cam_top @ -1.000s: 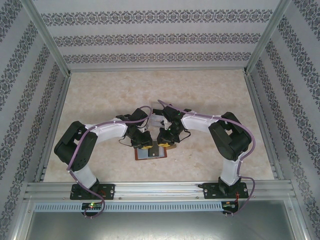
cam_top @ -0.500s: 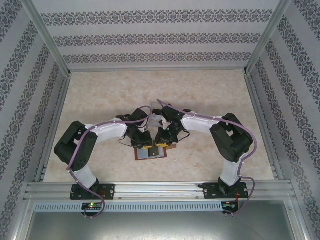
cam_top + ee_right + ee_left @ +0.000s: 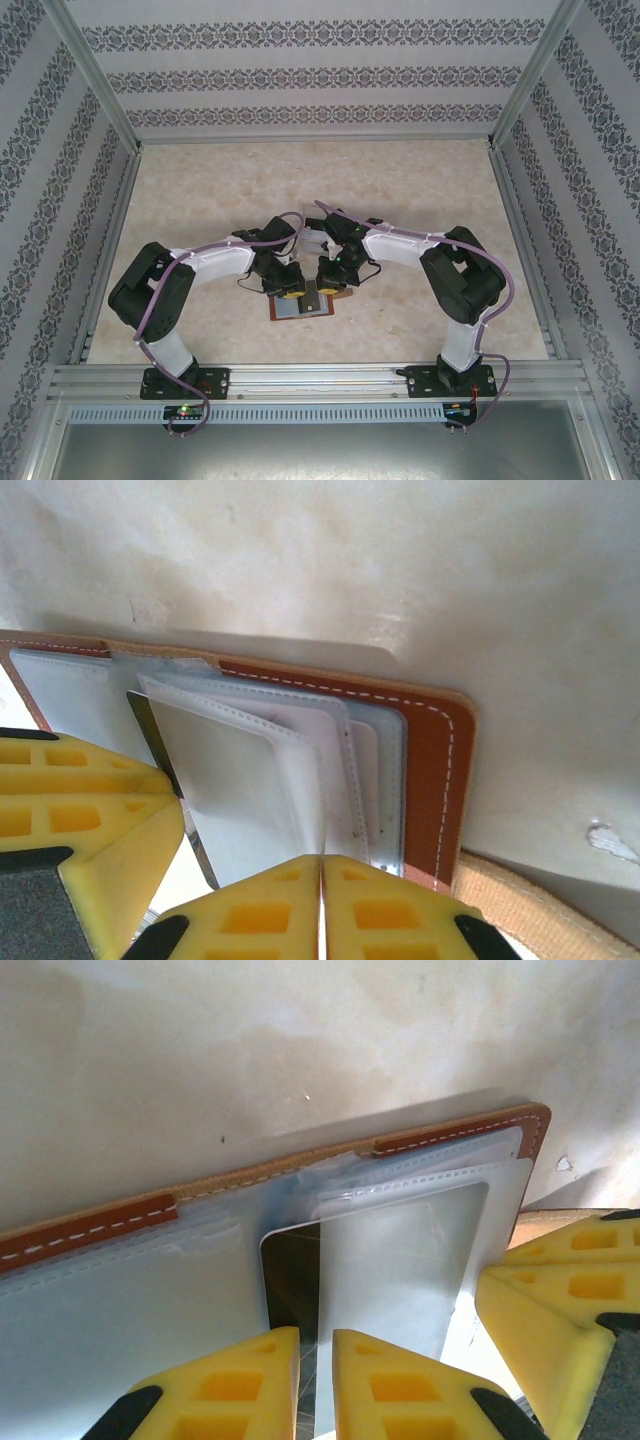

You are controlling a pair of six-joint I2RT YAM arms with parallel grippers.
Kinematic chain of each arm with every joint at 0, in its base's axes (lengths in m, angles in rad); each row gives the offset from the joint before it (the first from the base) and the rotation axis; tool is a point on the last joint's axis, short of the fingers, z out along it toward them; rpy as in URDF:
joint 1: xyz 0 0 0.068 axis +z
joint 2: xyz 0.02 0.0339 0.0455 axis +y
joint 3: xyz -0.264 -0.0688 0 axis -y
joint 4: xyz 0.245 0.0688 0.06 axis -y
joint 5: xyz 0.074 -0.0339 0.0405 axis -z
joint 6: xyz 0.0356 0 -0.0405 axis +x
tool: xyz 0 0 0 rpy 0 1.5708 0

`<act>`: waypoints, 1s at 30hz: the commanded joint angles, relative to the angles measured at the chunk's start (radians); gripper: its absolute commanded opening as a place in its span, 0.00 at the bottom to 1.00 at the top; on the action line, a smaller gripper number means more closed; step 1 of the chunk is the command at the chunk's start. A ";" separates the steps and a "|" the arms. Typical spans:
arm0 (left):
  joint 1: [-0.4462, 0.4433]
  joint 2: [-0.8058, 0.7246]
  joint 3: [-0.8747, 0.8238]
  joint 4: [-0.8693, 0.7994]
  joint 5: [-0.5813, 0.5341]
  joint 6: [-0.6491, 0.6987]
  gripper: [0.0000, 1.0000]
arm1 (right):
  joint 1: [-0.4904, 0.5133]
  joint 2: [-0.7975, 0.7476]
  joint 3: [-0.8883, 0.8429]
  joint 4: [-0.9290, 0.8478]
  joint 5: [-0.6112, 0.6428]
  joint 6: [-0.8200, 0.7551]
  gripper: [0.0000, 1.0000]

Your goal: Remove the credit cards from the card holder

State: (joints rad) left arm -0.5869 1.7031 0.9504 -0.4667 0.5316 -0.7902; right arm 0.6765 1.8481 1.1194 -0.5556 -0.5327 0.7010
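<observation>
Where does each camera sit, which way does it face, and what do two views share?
Top external: above and behind the bases, looking down on the table; both arms, with the left gripper and right gripper over the card holder.
Left wrist: on the left arm, looking down past its yellow fingers at the open card holder.
Right wrist: likewise, from the opposite side.
Shared: both wrist views show the clear sleeves and the other gripper's fingers.

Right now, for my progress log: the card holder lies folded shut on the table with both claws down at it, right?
Not shut: the card holder lies open on the table, clear pockets exposed, as the right wrist view shows. The left claw and right claw are down at it.
</observation>
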 commanded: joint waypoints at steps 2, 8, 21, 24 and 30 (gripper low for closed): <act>0.012 0.013 -0.001 -0.009 0.009 0.000 0.16 | -0.005 -0.032 0.005 -0.004 0.005 -0.014 0.08; 0.012 0.010 0.007 -0.041 -0.013 0.016 0.16 | -0.012 -0.032 0.004 -0.029 0.037 -0.029 0.05; 0.011 -0.010 0.039 -0.114 -0.058 0.045 0.16 | -0.016 -0.021 0.002 -0.030 0.031 -0.034 0.06; 0.011 -0.017 0.044 -0.120 -0.063 0.047 0.16 | -0.016 -0.020 0.003 -0.031 0.030 -0.037 0.06; 0.012 -0.033 0.048 -0.111 -0.063 0.041 0.17 | -0.016 -0.010 0.011 -0.033 0.029 -0.039 0.06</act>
State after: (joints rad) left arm -0.5869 1.6997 0.9733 -0.5457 0.4854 -0.7635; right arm 0.6697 1.8454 1.1194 -0.5610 -0.5163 0.6777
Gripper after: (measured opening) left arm 0.172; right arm 0.064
